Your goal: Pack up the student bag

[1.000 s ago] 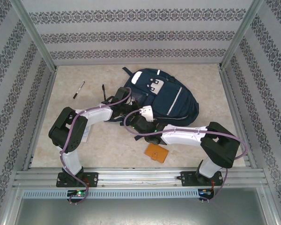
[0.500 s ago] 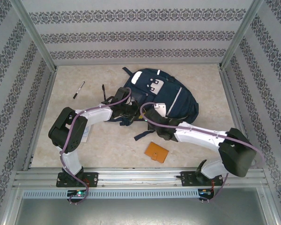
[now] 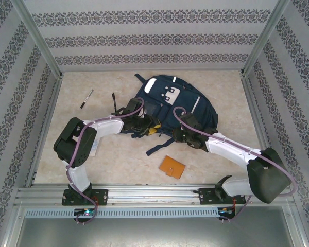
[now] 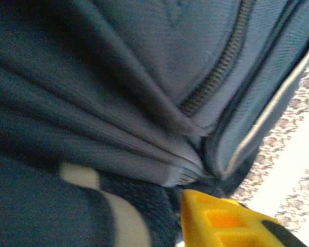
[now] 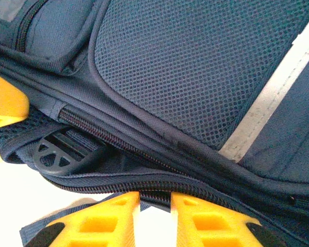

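Note:
The student bag [image 3: 171, 104], navy with thin white stripes and pale front patches, lies flat at the middle back of the table. My left gripper [image 3: 147, 125] is pressed against its near left edge. In the left wrist view, folded bag fabric [image 4: 144, 103] sits close up with one yellow finger [image 4: 221, 221] below it, and the other finger is hidden. My right gripper [image 3: 183, 135] is at the bag's near edge. Its two yellow fingers [image 5: 108, 218] stand a little apart at the zipper seam [image 5: 159, 182], with bare table showing between them.
An orange wallet [image 3: 172, 167] lies near the front, between the arms. Two pens [image 3: 86, 98] [image 3: 113, 101] lie left of the bag. A loose dark strap [image 3: 157, 148] trails from the bag's near edge. Patterned walls and metal rails enclose the table.
The right arm has swung rightward and forward along the bag's near edge, uncovering the strap, and its jaws have parted slightly. The left arm has barely shifted against the bag.

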Tool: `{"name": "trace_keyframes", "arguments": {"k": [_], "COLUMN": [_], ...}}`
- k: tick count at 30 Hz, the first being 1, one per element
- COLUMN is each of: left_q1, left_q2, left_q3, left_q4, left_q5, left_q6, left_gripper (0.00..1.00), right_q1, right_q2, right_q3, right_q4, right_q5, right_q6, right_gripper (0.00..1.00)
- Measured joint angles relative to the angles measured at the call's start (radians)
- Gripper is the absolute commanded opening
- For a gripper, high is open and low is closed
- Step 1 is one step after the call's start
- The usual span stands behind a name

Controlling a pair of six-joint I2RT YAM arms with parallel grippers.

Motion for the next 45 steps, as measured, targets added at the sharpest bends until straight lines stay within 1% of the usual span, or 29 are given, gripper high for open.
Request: {"name": "trace_keyframes", "arguments": {"k": [4, 7, 9, 10, 11, 14, 17, 20, 23, 26, 28, 35, 38, 45], "left_q1": [0.013, 0.021, 0.028, 0.032, 0.035, 0.042, 0.04, 0.035, 0.016, -0.018, -0.035, -0.055, -0.057, -0.058], "left_q2": [0.0, 0.0, 0.0, 0.0, 0.0, 0.0, -0.001, -0.009, -0.03, -0.059, -0.077, -0.087, -0.087, -0.087], "left_q3": [-0.001, 0.012, 0.019, 0.022, 0.024, 0.031, 0.032, 0.032, 0.032, 0.032, 0.03, -0.017, -0.022, -0.031], "left_q4": [-0.068, -0.11, -0.127, -0.137, -0.144, -0.154, -0.153, -0.149, -0.148, -0.148, -0.135, -0.041, -0.017, 0.021], "left_q5": [-0.071, -0.113, -0.142, -0.157, -0.169, -0.174, -0.167, -0.156, -0.147, -0.146, -0.138, -0.102, -0.094, -0.093], "left_q6": [0.071, 0.119, 0.145, 0.154, 0.164, 0.174, 0.164, 0.129, 0.09, 0.051, 0.018, -0.106, -0.134, -0.174], "left_gripper": [0.49, 0.48, 0.4, 0.32, 0.22, 0.0, 0.0, 0.0, 0.0, 0.0, 0.0, 0.0, 0.0, 0.0], "right_q1": [0.0, 0.0, 0.0, 0.002, 0.003, 0.027, 0.082, 0.142, 0.216, 0.291, 0.319, 0.323, 0.33, 0.354], "right_q2": [-0.002, -0.003, -0.002, -0.002, -0.002, 0.0, 0.02, 0.032, 0.032, 0.036, 0.054, 0.145, 0.175, 0.28], "right_q3": [-0.006, -0.012, -0.014, -0.014, -0.014, -0.013, 0.007, 0.029, 0.041, 0.049, 0.064, 0.163, 0.215, 0.326], "right_q4": [0.0, 0.001, 0.0, 0.0, 0.0, -0.001, -0.015, -0.018, -0.015, -0.016, -0.016, -0.088, -0.135, -0.25], "right_q5": [-0.029, -0.039, -0.042, -0.042, -0.042, -0.04, -0.033, -0.013, 0.039, 0.103, 0.138, 0.338, 0.414, 0.541], "right_q6": [-0.003, -0.003, -0.003, -0.004, -0.006, -0.027, -0.051, -0.042, 0.001, 0.065, 0.117, 0.286, 0.343, 0.475], "right_gripper": [0.24, 0.23, 0.23, 0.23, 0.24, 0.31, 0.34, 0.4, 0.41, 0.4, 0.41, 0.43, 0.45, 0.43]}}
